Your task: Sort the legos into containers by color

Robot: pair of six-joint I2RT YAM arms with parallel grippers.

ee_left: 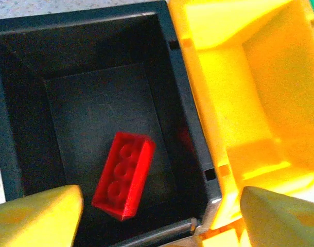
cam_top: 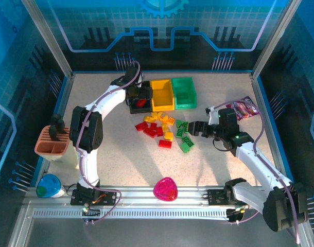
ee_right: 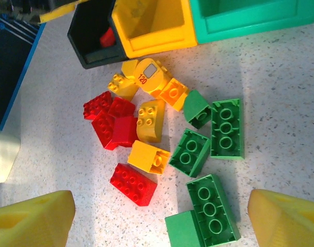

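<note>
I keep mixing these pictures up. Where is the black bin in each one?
Top external: the black bin is at the far middle of the table, leftmost of three bins.
Left wrist: it takes the left half, with a red brick inside.
Right wrist: top left.
Shared landmark: the yellow bin right beside it.

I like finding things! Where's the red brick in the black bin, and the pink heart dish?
red brick (ee_left: 123, 175): left wrist view, studded top.
pink heart dish (cam_top: 166, 189): top external view, bare middle.
</note>
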